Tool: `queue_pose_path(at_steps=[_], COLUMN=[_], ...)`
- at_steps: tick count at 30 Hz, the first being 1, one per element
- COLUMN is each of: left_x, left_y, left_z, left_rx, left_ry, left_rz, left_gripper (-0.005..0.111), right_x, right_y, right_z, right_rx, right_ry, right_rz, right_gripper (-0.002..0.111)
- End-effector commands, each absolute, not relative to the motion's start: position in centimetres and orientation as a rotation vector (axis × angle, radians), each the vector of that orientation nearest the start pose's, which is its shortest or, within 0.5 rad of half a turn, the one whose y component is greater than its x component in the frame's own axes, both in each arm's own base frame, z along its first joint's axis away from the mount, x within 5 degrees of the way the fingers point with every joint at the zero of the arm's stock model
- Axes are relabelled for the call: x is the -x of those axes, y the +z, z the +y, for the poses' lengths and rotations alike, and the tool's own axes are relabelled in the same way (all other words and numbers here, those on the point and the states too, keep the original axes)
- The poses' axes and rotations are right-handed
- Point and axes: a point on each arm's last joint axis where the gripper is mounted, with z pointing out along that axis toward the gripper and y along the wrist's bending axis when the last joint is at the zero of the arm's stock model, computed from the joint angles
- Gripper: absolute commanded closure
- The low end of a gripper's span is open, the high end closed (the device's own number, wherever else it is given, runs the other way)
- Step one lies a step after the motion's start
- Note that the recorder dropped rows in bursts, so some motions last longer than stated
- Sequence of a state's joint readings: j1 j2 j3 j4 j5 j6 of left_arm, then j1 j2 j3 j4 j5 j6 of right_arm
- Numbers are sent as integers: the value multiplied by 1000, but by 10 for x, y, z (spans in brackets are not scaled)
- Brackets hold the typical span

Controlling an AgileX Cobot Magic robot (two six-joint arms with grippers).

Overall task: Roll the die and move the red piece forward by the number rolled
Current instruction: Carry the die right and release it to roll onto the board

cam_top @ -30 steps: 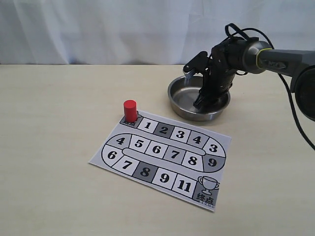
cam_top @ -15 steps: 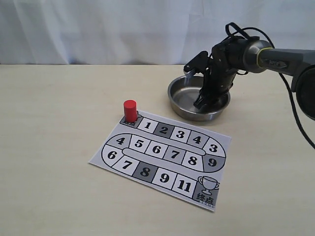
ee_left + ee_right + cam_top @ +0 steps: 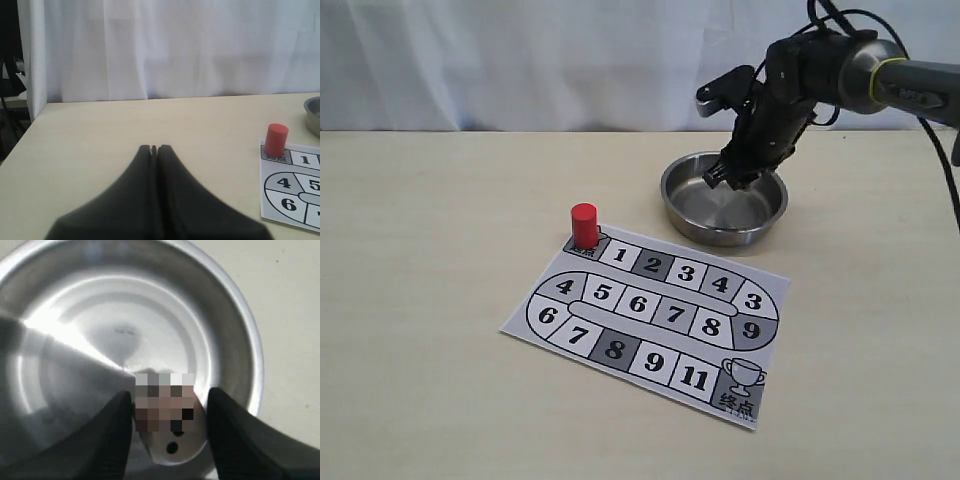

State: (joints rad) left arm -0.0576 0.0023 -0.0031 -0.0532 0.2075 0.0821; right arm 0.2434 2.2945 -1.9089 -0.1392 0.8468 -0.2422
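Note:
The die, a pale cube with black pips, sits between the fingers of my right gripper, which is shut on it and holds it above the steel bowl. In the exterior view that gripper hangs over the bowl, and the die cannot be made out there. The red piece stands upright on the start square at the far left corner of the game board. My left gripper is shut and empty, well above the table, left of the red piece.
The printed board has numbered squares and a trophy square at its near right corner. A white curtain closes off the back. The bowl's rim shows at the edge of the left wrist view.
My right gripper has risen from inside the bowl to above its rim. The red piece and the board have not moved.

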Motion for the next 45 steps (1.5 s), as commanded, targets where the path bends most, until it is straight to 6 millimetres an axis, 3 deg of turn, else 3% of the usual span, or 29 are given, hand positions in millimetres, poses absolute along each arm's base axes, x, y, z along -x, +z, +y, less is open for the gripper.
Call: queue_pose_path(at_steps=[1,8,14,17,24,33,40,42,45], left_x=[-56,-56,-56,-56,-56,-56,-56,-56,-56], left_y=[195,195,195,195,195,195,195,195,195], left_z=[-4,-4,-4,-4,-4,-4,-4,-4,-4], left_rx=[-78,-78,-78,-78,-78,-78,-78,-78,-78], left_ry=[-35,-35,-35,-35,-35,-35,-35,-35,-35], left_rz=[1678,1678,1678,1678,1678,1678,1678,1678,1678], left_gripper=[107,107,107,107,107,107,107,107,107], right_x=[-473,-441,-399,-382,-348,-343,-350,-351,-352], right_y=[196,197,193,200,216,192,185,181,175], right_z=[109,101,83,63,-7,-70,-71,-66,-55], right_rx=[654,584,539,429,103,-122,-49,9,35], right_ry=[-138,-132,-223,-244,-268,-271,-241,-166,-3], right_rz=[2703,2791,2808,2825,2861,2793,2759,2775,2787], right_gripper=[104,104,104,104,104,104,102,96,77])
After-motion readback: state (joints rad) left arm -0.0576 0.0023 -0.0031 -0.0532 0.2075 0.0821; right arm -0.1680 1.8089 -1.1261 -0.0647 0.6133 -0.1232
